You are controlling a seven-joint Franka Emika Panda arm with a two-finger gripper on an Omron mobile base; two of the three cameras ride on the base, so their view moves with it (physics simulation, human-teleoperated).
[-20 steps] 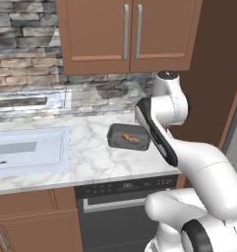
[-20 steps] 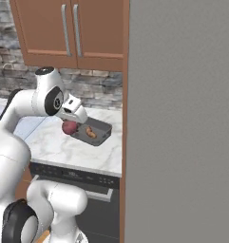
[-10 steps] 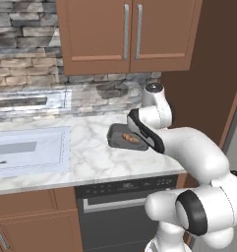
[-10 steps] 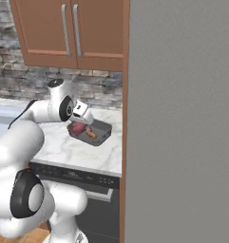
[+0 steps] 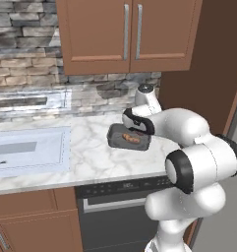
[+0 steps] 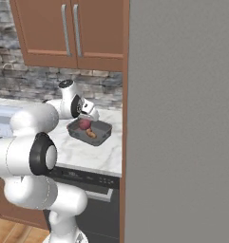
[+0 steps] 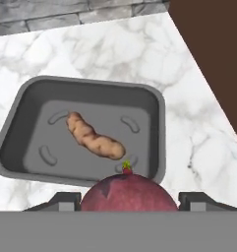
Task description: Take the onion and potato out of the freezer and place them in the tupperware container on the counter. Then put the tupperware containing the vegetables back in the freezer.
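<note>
Onion [image 7: 130,193] clamped in claw [image 7: 130,199], above tupperware container [image 7: 21,107] holding potato [image 7: 94,137].

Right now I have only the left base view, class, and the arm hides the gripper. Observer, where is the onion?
Observer: In the hand view the onion sits between the two tips of the gripper, held.
Operator: Is it over the tray?
Observer: Only partly. In the hand view it hangs at the near rim of the tray, not over the middle.
Operator: Could it land on the potato?
Observer: It might touch it. The hand view shows the potato lying slantwise across the tray floor, with one end close to the onion.
</note>
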